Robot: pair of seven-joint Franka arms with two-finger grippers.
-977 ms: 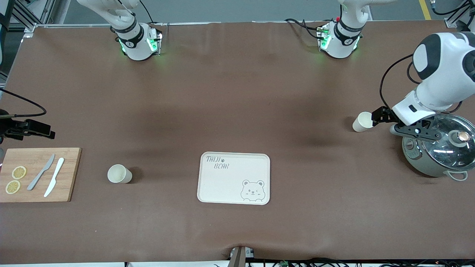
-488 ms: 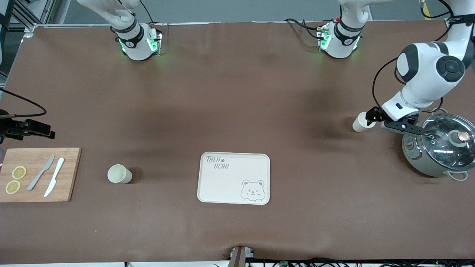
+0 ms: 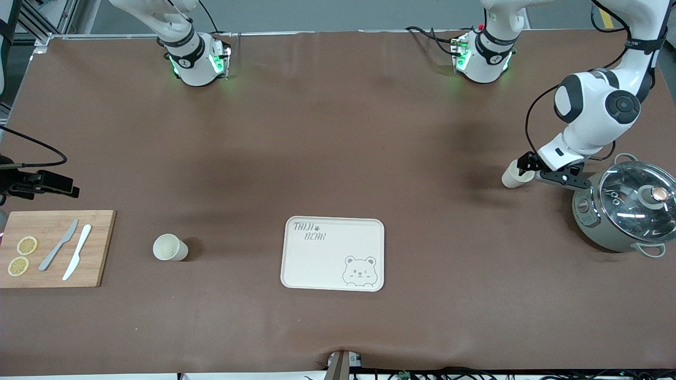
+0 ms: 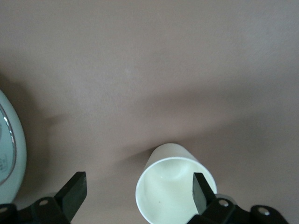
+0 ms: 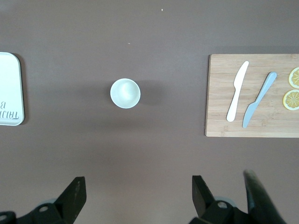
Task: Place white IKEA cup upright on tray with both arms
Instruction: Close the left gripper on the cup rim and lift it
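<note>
The brown table (image 3: pixel 338 158) stretched wide, and the cream tray (image 3: pixel 332 253) lay near the middle of the front edge, bare. At the left arm's end of the table sat a glass-lidded cooker (image 3: pixel 626 211), and at the right arm's end a wooden cutting board (image 3: pixel 53 248) carried two knives and lemon slices. Two white cups stood upright. One cup (image 3: pixel 170 247) stood between board and tray, near the front edge; the other, the cup by the cooker (image 3: pixel 513 174), stood at the left arm's end, between the cooker and the middle of the table. The left gripper (image 3: pixel 528 166) was down at that cup with its fingers spread apart, one finger (image 4: pixel 201 191) over the rim at the mouth, the other (image 4: pixel 74 193) well clear on the cooker's side, so the wall sat off-centre in the gap. The cup's axis ran straight up, and the left arm was plainly the nearer. The right gripper (image 5: pixel 138 196) waited high over the right arm's end of the table, fingers apart, holding nothing, the cup near the board (image 5: pixel 125 93) and the tray's edge (image 5: pixel 10 88) below it.
</note>
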